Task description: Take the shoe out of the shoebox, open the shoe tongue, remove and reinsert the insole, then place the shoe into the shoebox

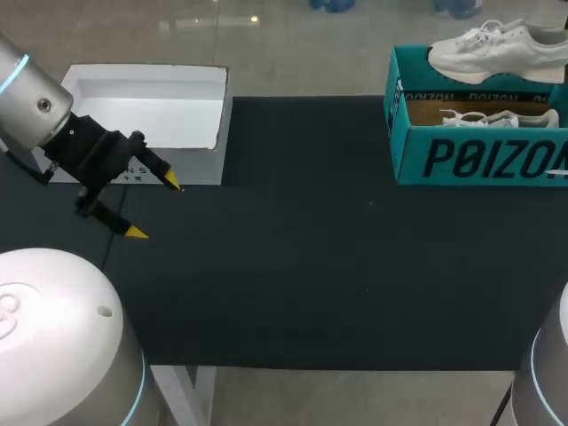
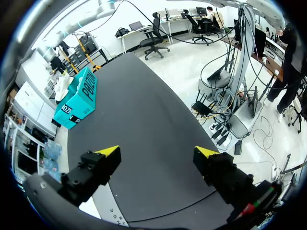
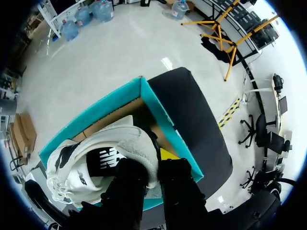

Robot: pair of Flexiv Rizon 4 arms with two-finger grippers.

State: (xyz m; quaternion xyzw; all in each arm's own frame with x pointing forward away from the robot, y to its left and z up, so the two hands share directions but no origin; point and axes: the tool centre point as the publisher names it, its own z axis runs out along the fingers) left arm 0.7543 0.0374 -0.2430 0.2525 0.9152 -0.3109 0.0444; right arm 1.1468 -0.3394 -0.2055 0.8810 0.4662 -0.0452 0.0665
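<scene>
Right tool: clamped on the heel end of the white shoe, one black finger on each side of the collar, a bit of yellow tip showing beside it. Black lining of the shoe visible, shoe held over the open teal shoebox. In the head view: same shoe at the far right, over the far edge of the shoebox, toe end to the left; contact with the rim impossible to tell. Right tool itself out of that view. Inside the shoebox: second shoe, white, laces up, on brown cardboard. Shoebox on the far right part of the dark desk.

Left tool: spread wide, nothing between the yellow tips, over the left side of the desk, just near-right of the white box. White box open-topped, at the far left of the desk. From the left wrist: left tool gaping, only bare desk ahead of it, shoebox well apart at the far end of the desk, with the shoe above it.
</scene>
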